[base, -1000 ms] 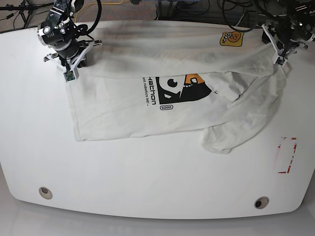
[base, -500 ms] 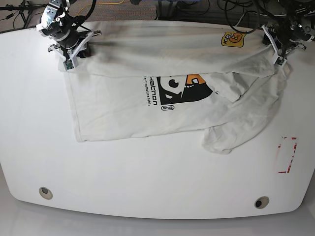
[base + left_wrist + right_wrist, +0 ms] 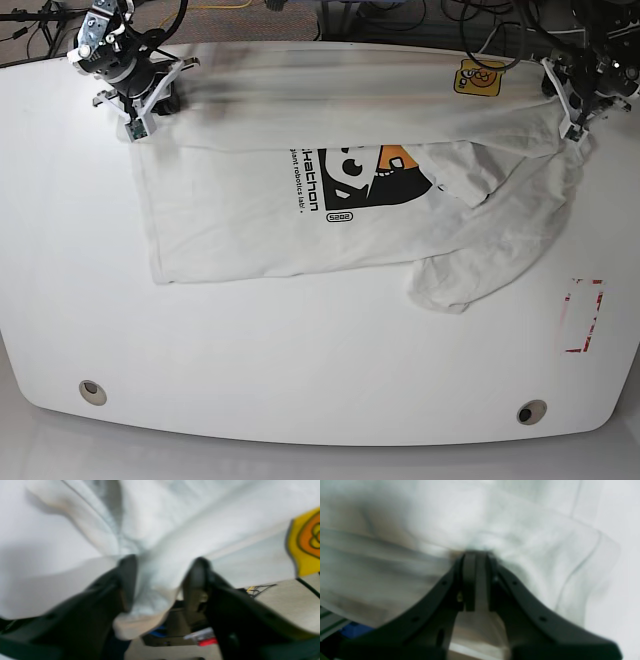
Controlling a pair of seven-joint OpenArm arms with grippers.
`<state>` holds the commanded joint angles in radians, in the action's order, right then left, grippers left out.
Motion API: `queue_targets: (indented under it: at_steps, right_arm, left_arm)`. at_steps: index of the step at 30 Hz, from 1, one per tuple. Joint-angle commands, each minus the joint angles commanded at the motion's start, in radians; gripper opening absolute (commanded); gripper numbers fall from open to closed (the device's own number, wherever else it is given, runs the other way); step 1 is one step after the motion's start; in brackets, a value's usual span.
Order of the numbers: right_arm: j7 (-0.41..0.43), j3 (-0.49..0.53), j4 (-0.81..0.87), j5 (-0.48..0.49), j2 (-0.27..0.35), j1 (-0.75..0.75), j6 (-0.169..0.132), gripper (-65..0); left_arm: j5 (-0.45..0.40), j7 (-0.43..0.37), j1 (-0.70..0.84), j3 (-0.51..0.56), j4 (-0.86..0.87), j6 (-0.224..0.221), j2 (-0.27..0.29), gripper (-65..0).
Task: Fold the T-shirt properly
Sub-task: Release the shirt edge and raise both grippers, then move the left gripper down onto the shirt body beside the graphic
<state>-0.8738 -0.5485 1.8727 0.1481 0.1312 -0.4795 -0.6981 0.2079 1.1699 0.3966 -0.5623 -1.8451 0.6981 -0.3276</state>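
Observation:
The cream T-shirt [image 3: 250, 220] lies across the white table [image 3: 300, 360], print side up, its right part rumpled with a sleeve folded over. The far hem is stretched between both grippers. My right gripper [image 3: 137, 127] is at the far left, and in the right wrist view it [image 3: 476, 555] is shut on a pinch of the T-shirt [image 3: 440, 520]. At the far right sits my left gripper [image 3: 573, 128]. In the left wrist view it [image 3: 162, 580] holds a wad of the T-shirt [image 3: 175, 517] between its fingers. The yellow-orange logo patch [image 3: 476, 76] [image 3: 305, 542] lies close by.
A red-marked rectangle [image 3: 583, 315] is on the table at the right. Two round holes [image 3: 92, 391] [image 3: 531, 411] sit near the front edge. Cables [image 3: 470, 20] run behind the far edge, close to both arms.
The right gripper has moved toward the far edge and leftward, the left one slightly rightward. The shirt's logo patch has shifted slightly to the right and the fabric is pulled straighter.

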Motion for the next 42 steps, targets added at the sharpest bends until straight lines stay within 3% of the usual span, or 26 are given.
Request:
queue_targets:
  at_steps: [4,11,13,20,30,33,38,42]
  right_arm:
    - [-0.012,0.015,0.086,0.002,-0.011,-0.002,0.0,-52.5]
    - [-0.064,0.075,0.167,0.008,-0.038,0.015,0.0,-27.4]
    - [-0.066,0.097,0.166,0.02,-0.038,0.029,0.0,-24.6]
    - [-0.066,0.203,0.166,0.044,-0.034,0.064,0.0,-24.1]
    - [-0.068,0.212,0.166,0.043,-0.04,0.08,0.0,-24.1]
    - [-0.068,0.213,0.166,0.043,-0.04,0.08,0.0,-24.1]
    - [-0.068,0.213,0.164,0.044,-0.04,0.075,0.0,-24.1]
    - [-0.068,0.213,0.153,0.044,-0.04,0.08,0.0,-24.1]
  left_arm:
    - [0.0,0.023,-0.025,0.0,-0.055,0.0,0.0,-15.7]
    - [0.002,0.101,-0.13,-0.003,-0.112,0.0,-0.002,-15.7]
    - [0.002,0.133,-0.161,-0.005,-0.123,0.0,-0.002,-15.7]
    - [0.002,0.175,-0.224,-0.006,-0.126,0.0,-0.002,-15.8]
    - [0.017,0.175,-0.137,-0.043,-0.153,0.0,0.0,-15.8]
    - [0.071,0.175,-0.11,-0.043,-0.153,0.0,-0.002,-15.8]
    - [0.244,0.172,-0.081,-0.069,-0.153,0.0,0.006,-18.2]
    - [0.35,0.172,-0.152,-0.094,-0.147,0.0,0.06,-20.1]
